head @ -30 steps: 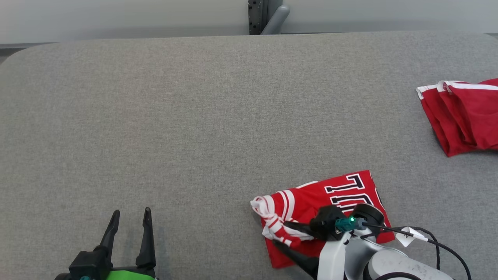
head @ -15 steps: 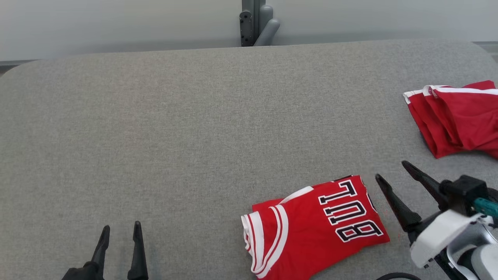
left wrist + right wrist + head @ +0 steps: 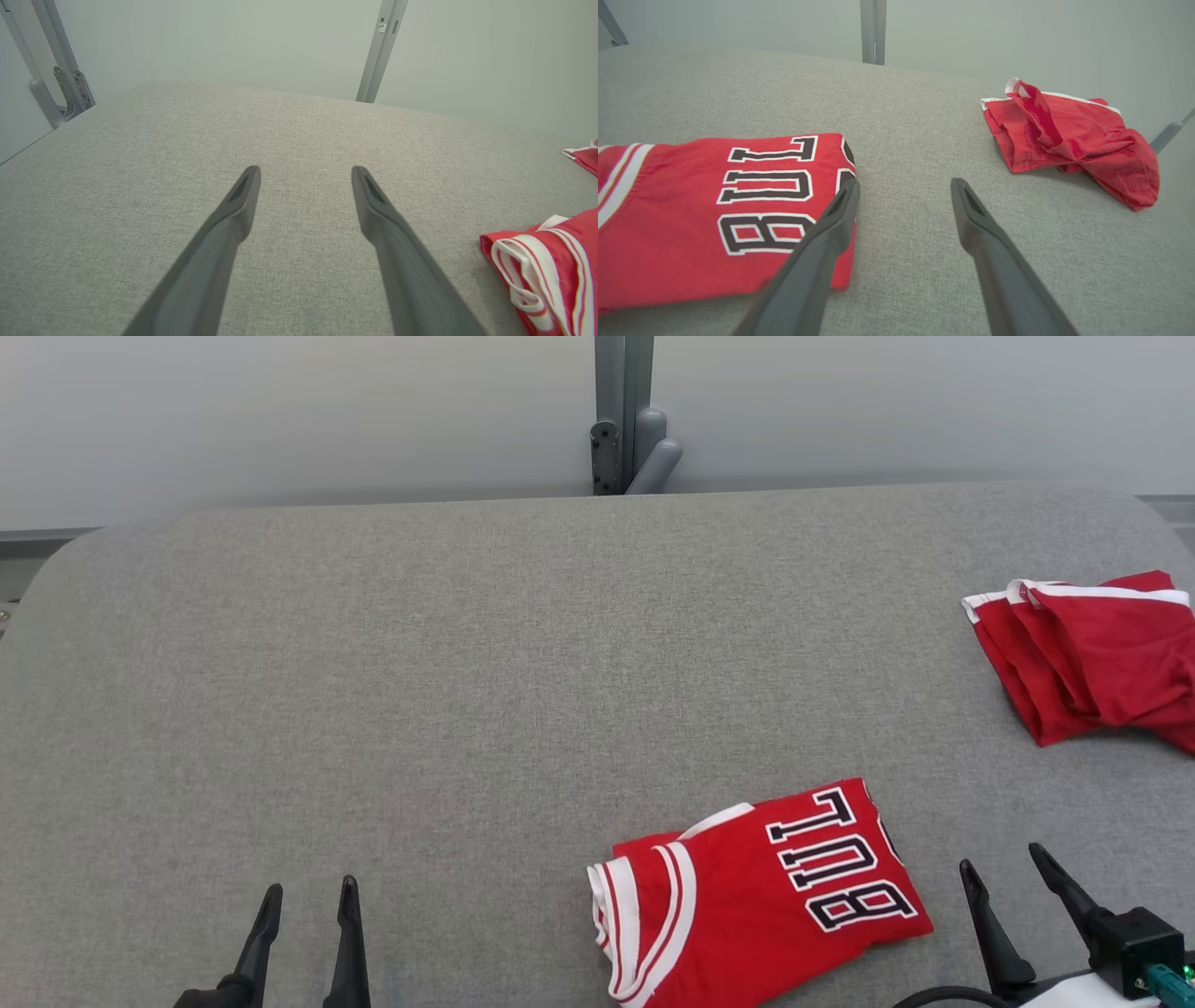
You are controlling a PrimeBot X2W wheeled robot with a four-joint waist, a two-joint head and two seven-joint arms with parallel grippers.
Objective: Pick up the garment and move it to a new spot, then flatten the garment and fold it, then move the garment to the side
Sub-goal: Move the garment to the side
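Garment [image 3: 761, 896] free of wide-open fingers [image 3: 988, 929]

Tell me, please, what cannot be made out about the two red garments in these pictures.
- Folded jersey: head view, near edge cut off by the picture's bottom; lettering past "BUL" hidden under the fold.
- Crumpled red garment: head view, cut off by the right edge; its kind is unclear from the bunched cloth.
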